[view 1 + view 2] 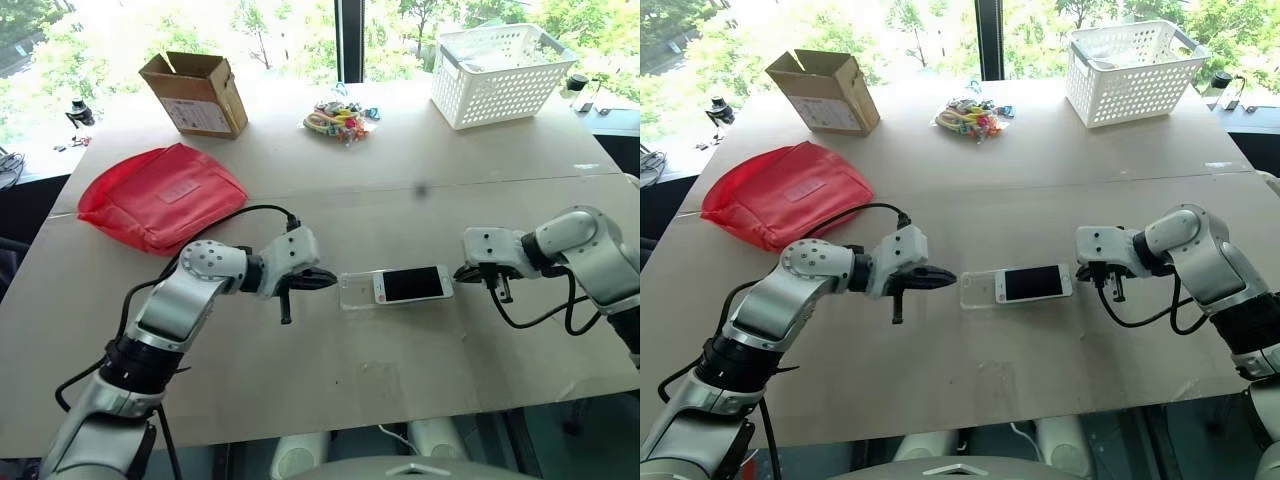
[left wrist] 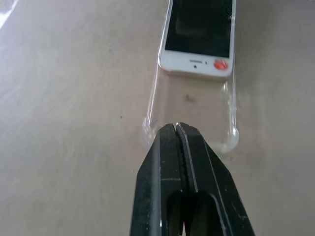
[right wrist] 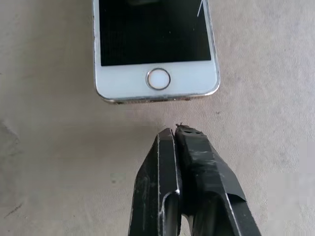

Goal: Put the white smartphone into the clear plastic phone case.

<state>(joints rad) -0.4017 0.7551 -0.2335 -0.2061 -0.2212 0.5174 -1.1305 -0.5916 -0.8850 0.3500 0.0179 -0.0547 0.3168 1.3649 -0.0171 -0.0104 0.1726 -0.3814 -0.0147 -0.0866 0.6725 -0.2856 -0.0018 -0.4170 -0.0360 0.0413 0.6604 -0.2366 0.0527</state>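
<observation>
Lying flat on the pale surface (image 1: 300, 370), the white smartphone (image 1: 412, 284) is seen screen up, partly slid into the clear plastic phone case (image 1: 357, 291), whose empty end sticks out toward the left claw (image 1: 325, 281). That claw is clenched on nothing, its tips at the rim of the case's free end. The right claw (image 1: 463, 272) is likewise clenched and empty, placed just beside the phone's home-button end without touching it. Farther back, a red pouch (image 1: 160, 195), a cardboard box (image 1: 196, 93) and a white basket (image 1: 503, 72) are set.
</observation>
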